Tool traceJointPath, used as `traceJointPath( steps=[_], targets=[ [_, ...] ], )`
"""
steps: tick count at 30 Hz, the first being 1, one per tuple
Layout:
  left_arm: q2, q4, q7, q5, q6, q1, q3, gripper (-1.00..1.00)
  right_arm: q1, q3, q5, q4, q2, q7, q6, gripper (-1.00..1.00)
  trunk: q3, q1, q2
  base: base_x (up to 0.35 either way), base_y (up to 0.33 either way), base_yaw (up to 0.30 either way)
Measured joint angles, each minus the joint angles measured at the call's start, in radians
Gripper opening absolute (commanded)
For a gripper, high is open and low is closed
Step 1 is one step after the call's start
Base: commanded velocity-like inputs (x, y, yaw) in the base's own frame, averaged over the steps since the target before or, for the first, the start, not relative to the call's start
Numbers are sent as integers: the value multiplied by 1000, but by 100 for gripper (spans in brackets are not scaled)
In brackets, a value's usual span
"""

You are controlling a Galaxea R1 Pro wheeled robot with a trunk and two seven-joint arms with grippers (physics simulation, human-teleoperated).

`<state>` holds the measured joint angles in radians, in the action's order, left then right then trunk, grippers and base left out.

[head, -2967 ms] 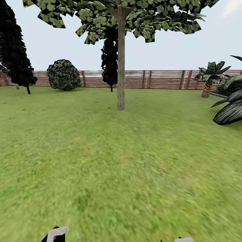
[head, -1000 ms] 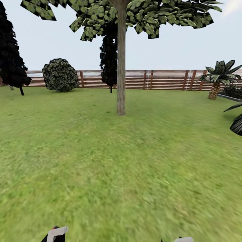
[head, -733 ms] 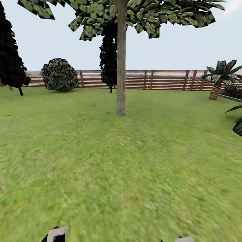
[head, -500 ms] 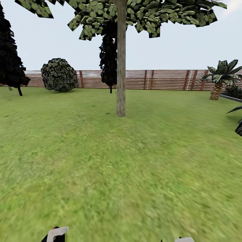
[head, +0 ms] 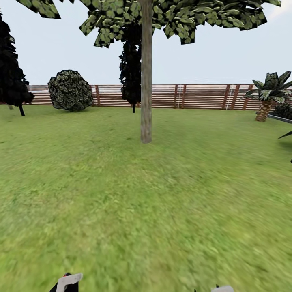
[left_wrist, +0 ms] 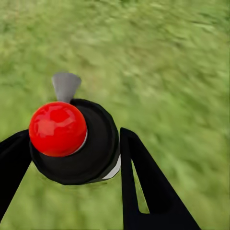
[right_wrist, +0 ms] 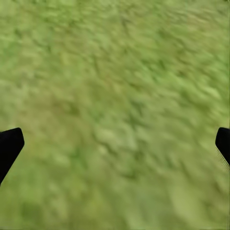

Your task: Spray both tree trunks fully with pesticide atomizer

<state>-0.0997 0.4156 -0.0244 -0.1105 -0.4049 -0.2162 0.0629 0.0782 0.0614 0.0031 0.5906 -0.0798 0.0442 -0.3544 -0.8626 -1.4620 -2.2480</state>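
I had the lawn point(head: 121, 211) spread wide under the head camera, running back to the brown slatted fence point(head: 194, 96) at its far edge. One of the two trees point(head: 146, 24) stood ahead, its bare grey-beige trunk point(head: 146, 81) rising from the grass about midway to that fence, well apart from my arms. A dark conifer point(head: 132, 61) stood behind it near the fence, a round shrub point(head: 70, 90) toward the far left corner, a short palm point(head: 268, 95) at the far right edge.

I saw no white specks on the trunk, so I judged that no spraying had been done on it; I could not make out a second tree of that kind.

The pickup looked done. In the left wrist view the left gripper point(left_wrist: 72, 158) was clamped on the pesticide atomizer point(left_wrist: 76, 139), a black fingertip pressed against each side of its black body, the red knob point(left_wrist: 58, 128) and grey nozzle point(left_wrist: 65, 85) pointing out over the grass. The right gripper point(right_wrist: 115, 143) held nothing, its fingertips spread wide at the frame's two sides over bare grass.

What was left, as I judged it: close on the trunk, coat it, then find and coat the other tree.
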Motion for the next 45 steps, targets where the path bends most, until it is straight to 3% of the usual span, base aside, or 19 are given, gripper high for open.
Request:
traceJointPath(
  steps=[45],
  targets=[
    [-2, 0, 2, 0, -2, 0, 0, -100, 0, 1, 0, 0, 0, -1, 0, 100, 0, 0, 0, 339, 0, 0]
  ],
)
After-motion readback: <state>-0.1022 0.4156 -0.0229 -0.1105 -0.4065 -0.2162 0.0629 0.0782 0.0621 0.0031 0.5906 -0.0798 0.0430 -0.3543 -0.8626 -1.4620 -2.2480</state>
